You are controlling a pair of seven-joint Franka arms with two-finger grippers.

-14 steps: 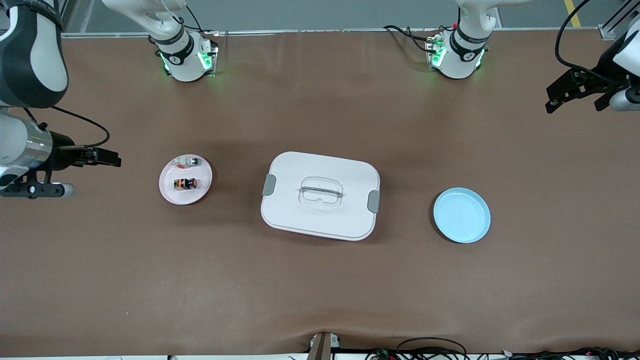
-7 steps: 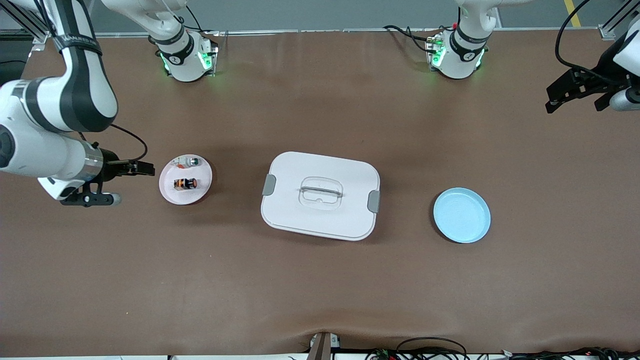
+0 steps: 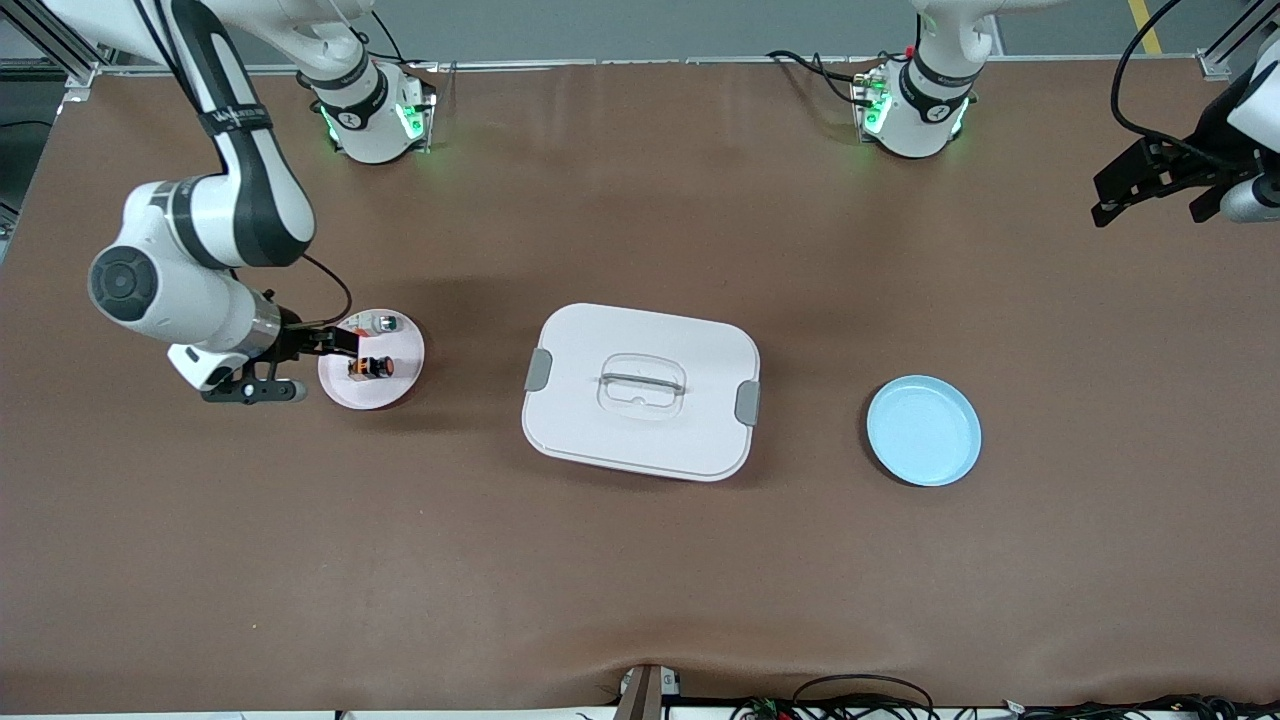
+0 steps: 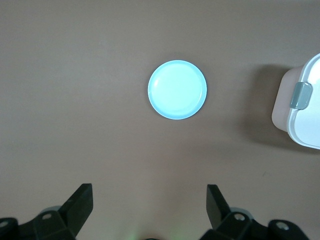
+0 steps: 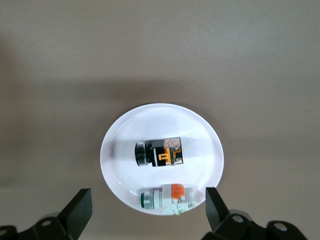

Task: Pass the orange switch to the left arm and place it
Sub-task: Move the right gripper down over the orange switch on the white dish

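Up front, the right gripper (image 3: 335, 345) hangs over the pink plate (image 3: 400, 385), jaws spread, orange switch (image 3: 371, 367) just past them. Left wrist: left gripper (image 4: 149, 200) waits, jaws spread, blue plate (image 4: 177, 90) ahead. Right wrist: orange switch (image 5: 159, 152) lies just beyond the spread jaws.

A matte brown surface (image 3: 640, 580) carries a large white rounded plastic box (image 3: 640, 440) with grey side latches and a clear lid handle, a round pale-blue plate (image 3: 923, 431), and a round pink plate (image 3: 372, 395) bearing a small black switch with orange markings (image 3: 369, 368) and a silver-grey part spotted green and red (image 3: 380, 323).
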